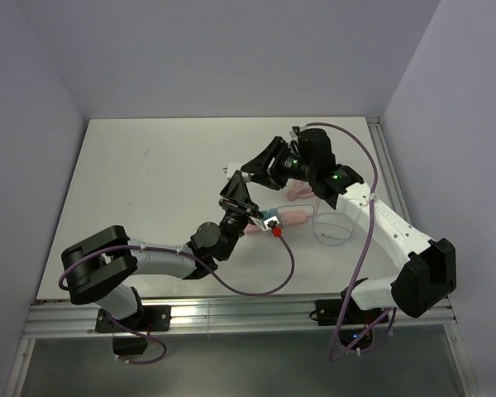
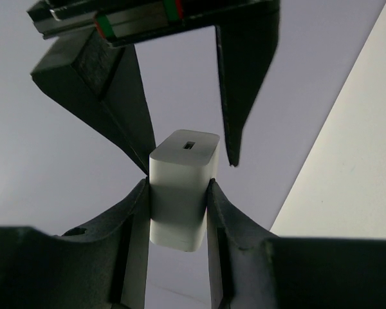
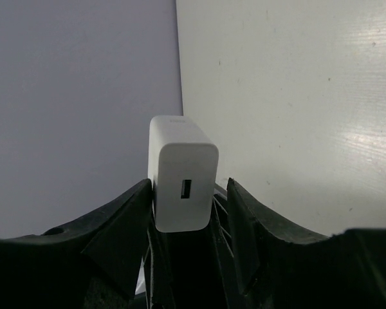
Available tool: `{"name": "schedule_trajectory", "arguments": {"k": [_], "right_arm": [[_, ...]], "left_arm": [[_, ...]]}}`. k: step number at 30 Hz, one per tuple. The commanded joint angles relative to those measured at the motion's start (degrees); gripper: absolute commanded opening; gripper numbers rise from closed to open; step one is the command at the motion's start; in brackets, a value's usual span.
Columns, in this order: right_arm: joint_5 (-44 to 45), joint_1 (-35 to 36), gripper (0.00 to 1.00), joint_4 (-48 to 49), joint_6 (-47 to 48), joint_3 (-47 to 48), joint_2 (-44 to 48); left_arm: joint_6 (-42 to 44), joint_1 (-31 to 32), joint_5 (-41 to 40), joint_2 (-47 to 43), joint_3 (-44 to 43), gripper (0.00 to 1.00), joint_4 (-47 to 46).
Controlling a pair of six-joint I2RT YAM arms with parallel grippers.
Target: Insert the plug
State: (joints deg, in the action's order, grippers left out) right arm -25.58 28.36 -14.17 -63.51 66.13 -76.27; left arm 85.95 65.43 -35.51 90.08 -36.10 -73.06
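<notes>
Clamping a small white block by its two flanks: left jaws, partly closed, both fingers flush against it, no gap on either side. Held clear of the tabletop, slotted end face visible to the left wrist camera. Straddling that slotted end: right jaws, likewise partly closed, one finger touching the block's upper corner, the other just beside the opposite edge with a sliver of wall showing between. Clear from the right wrist view that the right jaws do not pinch the block but merely bracket it. From the right wrist: same block between the right fingers, slot facing the lens, one finger against its side. In the top view, both jaws meeting tip to tip over mid tabletop. Apart from both jaws: the plug, teal, at the middle of the pink power strip. Too small there to say whether plug and strip touch.
</notes>
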Motion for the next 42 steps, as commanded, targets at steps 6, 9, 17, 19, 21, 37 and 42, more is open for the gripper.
{"name": "schedule_trajectory", "arguments": {"k": [6, 9, 17, 19, 21, 37, 42], "right_arm": [[-2.2, -1.0, 0.60, 0.5, -1.0, -2.4, 4.2], [-3.5, -1.8, 0.60, 2.7, -2.4, -2.9, 4.0], [-5.4, -2.8, 0.59, 7.4, -6.6, -3.0, 1.1], [-6.5, -2.9, 0.58, 9.0, -7.6, -2.8, 0.3], [-6.7, -2.9, 0.57, 10.2, -8.6, -2.6, -0.4], [-9.0, -2.3, 0.29, 12.8, -10.9, -0.9, -4.6], [-10.5, -2.4, 0.00, 13.3, -8.6, -0.4, -5.5]], "left_arm": [[0.9, -0.8, 4.7, -3.0, -1.3, 0.00, -33.6], [0.8, -0.7, 5.1, -3.0, -1.3, 0.00, -33.6], [1.0, -0.7, 5.3, -2.8, -1.4, 0.00, -33.6], [1.0, -0.7, 5.2, -2.7, -1.3, 0.00, -33.6], [1.0, -0.7, 5.2, -2.6, -1.2, 0.00, -33.6], [0.2, -0.5, 5.1, -2.5, -1.3, 0.00, -33.6], [-3.2, -0.4, -0.7, -3.6, -2.3, 0.02, -33.4]]}}
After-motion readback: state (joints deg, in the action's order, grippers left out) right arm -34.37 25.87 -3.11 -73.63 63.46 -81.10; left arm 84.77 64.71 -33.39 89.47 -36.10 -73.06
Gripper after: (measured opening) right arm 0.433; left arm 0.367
